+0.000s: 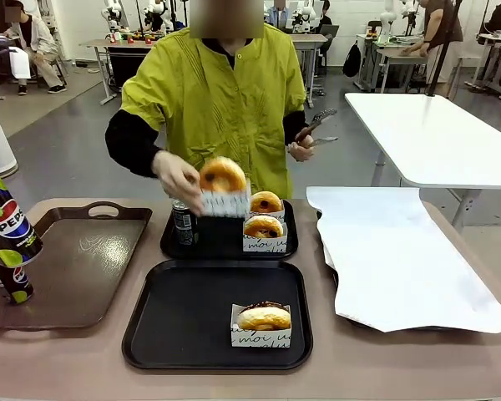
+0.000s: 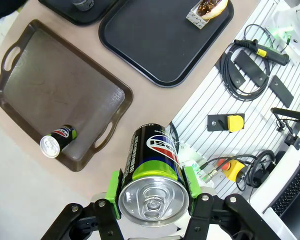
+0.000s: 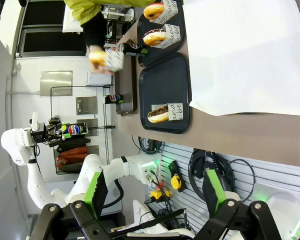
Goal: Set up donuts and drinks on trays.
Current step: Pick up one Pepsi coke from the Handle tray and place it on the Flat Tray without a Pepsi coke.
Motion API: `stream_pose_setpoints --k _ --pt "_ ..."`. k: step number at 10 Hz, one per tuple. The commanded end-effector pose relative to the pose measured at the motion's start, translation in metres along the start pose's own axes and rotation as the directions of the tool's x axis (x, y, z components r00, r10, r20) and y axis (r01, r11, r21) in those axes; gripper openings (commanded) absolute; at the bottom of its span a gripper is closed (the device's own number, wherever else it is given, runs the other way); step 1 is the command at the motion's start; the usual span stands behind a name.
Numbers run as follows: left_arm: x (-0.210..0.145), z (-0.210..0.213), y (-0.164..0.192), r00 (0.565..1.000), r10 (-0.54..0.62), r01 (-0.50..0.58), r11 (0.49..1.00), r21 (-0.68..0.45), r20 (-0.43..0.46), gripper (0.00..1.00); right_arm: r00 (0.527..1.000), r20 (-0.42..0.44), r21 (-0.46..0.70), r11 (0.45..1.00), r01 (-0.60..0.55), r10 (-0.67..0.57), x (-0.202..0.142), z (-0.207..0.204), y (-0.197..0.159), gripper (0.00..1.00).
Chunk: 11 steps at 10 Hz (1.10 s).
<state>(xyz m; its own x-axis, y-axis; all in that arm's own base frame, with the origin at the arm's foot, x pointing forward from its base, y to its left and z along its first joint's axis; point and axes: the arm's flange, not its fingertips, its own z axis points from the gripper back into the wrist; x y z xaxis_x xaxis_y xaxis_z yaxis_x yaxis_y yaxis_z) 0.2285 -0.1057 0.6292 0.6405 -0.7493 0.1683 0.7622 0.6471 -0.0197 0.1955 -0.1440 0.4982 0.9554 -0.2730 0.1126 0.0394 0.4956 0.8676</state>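
Beige surface [image 1: 384, 359]: left tool [image 2: 152, 187] grips a soda can [image 2: 152, 175] above the brown tray [image 2: 60, 100] — right tool [image 3: 155, 192] gapes empty. Likely next: carry the can rightward onto the near black tray [image 1: 184, 326], beside its boxed donut [image 1: 264, 318].

The front view's left edge cut off the held can [image 1: 8, 224]; beside the far tray [image 1: 230, 242], the person's hand [image 1: 177, 175] was blurred.

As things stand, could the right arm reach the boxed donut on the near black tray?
Probably yes: the right gripper is open and empty, the donut sits alone on the near tray, and the person's hands are farther back.
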Motion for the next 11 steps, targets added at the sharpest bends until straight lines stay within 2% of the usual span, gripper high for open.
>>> stream_pose_setpoints --k 1,11 --pt "0.0013 0.0025 -0.0004 1.000 -0.010 0.010 1.000 0.002 0.005 0.59 1.000 0.003 0.018 1.000 -0.016 0.016 0.0009 -0.0001 0.0006 1.00" --pt "0.0013 0.0025 -0.0004 1.000 -0.010 0.010 1.000 0.002 0.005 0.59 1.000 0.003 0.018 1.000 -0.016 0.016 0.0009 -0.0001 0.0006 1.00"
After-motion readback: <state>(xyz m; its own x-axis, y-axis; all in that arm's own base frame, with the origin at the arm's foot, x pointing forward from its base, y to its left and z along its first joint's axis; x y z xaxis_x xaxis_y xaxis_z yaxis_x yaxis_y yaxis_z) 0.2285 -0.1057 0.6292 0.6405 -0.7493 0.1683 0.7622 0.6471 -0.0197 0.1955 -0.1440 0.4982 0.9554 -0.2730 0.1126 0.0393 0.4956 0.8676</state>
